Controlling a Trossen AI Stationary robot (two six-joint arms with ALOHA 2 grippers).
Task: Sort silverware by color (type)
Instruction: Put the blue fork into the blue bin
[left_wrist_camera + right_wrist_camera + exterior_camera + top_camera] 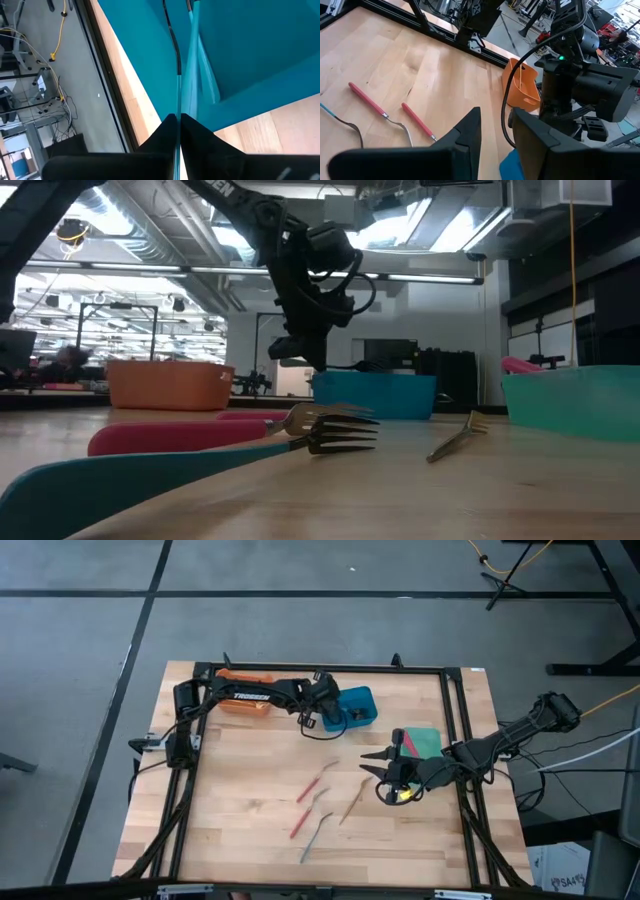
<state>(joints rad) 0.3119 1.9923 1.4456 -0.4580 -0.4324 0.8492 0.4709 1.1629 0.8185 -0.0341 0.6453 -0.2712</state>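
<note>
My left gripper hung at the blue bin, pinched tight on a blue-handled utensil. Four forks lay mid-table. My right gripper hovered beside them, parted, empty.

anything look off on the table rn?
Nothing damaged or spilled. Four utensils still lie loose mid-table: two red forks, a gold one and a blue-handled one. Left gripper holds a blue utensil over the blue bin; right gripper is open.
</note>
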